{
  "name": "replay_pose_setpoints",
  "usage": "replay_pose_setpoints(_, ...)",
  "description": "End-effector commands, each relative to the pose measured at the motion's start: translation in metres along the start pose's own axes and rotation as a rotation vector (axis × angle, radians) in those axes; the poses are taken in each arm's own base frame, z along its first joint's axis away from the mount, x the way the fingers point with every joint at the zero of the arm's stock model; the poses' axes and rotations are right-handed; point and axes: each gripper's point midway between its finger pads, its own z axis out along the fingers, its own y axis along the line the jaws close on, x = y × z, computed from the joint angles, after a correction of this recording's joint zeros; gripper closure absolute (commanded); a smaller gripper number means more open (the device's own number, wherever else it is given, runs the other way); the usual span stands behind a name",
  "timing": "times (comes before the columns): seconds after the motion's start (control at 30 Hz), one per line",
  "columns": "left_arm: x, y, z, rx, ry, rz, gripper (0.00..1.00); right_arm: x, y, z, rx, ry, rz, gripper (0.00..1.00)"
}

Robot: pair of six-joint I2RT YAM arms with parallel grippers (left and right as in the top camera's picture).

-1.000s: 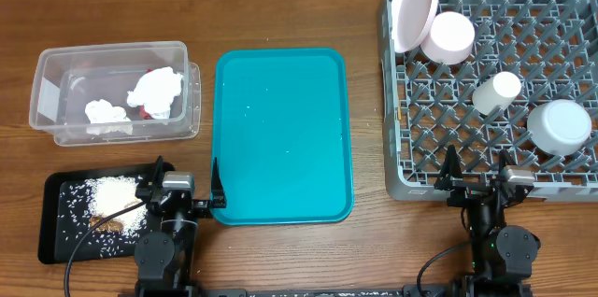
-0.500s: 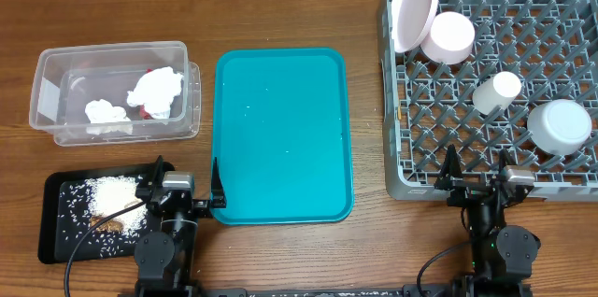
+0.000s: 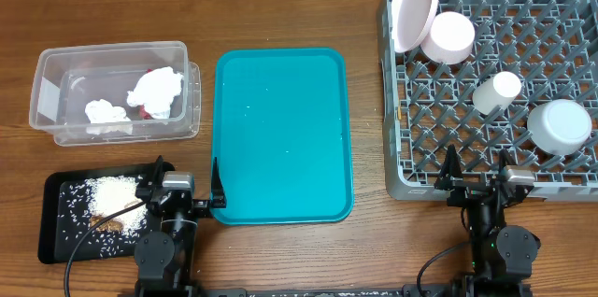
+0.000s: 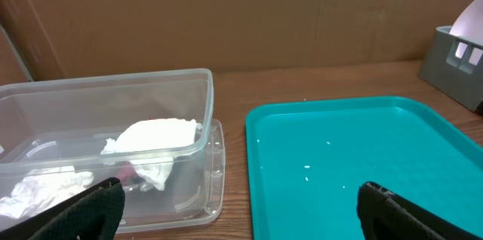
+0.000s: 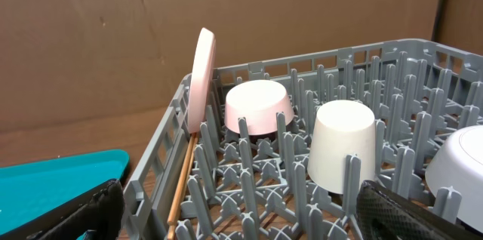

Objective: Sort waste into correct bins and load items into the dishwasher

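The wooden surface (image 3: 280,7) carries a large square grey plastic dish rack (image 3: 416,185) at 3 o'clock and a teal serving tray (image 3: 280,138) at centre. A clear plastic rectangular tub (image 3: 112,51) sits at 9 o'clock and a flat black rectangular tray (image 3: 58,190) at 8 o'clock.

In the rack, a round pinkish-white plate (image 3: 414,6) stands on edge at 11 o'clock. The rack also holds a larger whitish bowl (image 3: 559,127), a small pale pink bowl (image 3: 448,37), a small white cup (image 3: 496,91) and thin wooden chopsticks (image 5: 183,180).

Crumpled white tissues (image 3: 156,91) lie in the tub, and loose white rice grains (image 3: 103,194) on the black tray.

The left fingers (image 4: 87,213) and right fingers (image 5: 411,213) are spread wide, holding nothing.
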Motion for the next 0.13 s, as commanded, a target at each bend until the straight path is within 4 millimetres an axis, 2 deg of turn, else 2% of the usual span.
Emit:
replay_pose_setpoints(0.0, -0.0002, 0.0015, -0.0001, -0.006, -0.008, 0.022, 0.00, 0.0013, -0.0018, 0.0001, 0.006, -0.006, -0.004, 0.00)
replay_pose_setpoints(0.1, -0.0002, 0.0015, -0.0001, -0.006, -0.008, 0.022, 0.00, 0.0013, -0.0018, 0.0001, 0.006, -0.006, -0.004, 0.00)
